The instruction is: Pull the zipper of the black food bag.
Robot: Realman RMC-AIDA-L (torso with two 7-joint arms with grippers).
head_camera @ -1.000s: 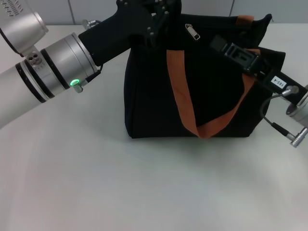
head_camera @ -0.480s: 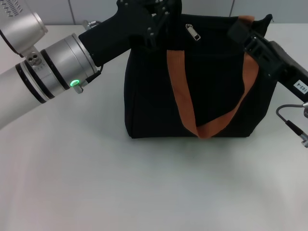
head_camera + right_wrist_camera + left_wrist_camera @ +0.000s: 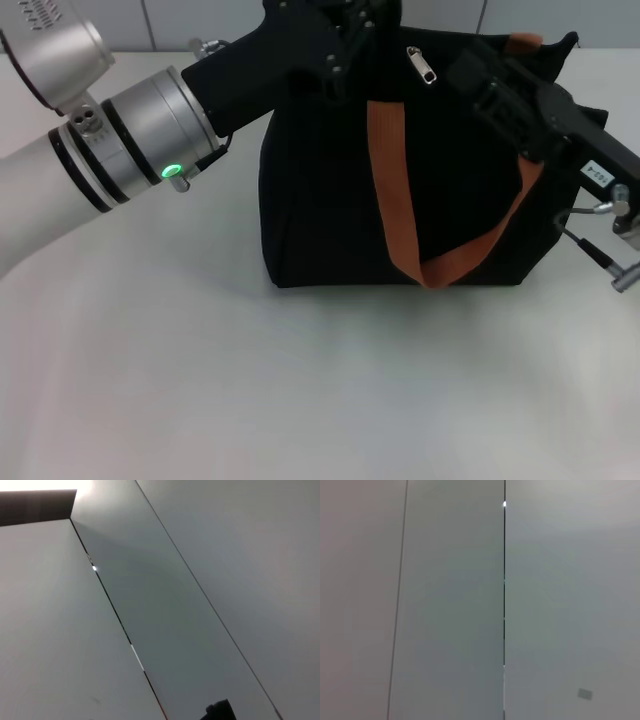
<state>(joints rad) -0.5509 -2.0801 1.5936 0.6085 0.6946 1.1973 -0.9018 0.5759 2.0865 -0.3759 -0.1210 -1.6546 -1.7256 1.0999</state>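
Bag point(image 3: 330, 200) on tabletop point(image 3: 300, 390); zipper point(image 3: 421, 64) on top edge (untouched). Left gripper point(image 3: 345, 50) and right gripper point(image 3: 490, 85) against bag top, finger state indiscernible.

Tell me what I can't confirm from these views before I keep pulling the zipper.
- Left gripper: in the head view its fingertips are black against the black food bag and run to the top edge, so the grip is unclear.
- Right gripper: black on black beside the zipper; contact unreadable.
- Zipper track: not distinguishable from the fabric.
- Both wrist views: only wall panels, no bag.
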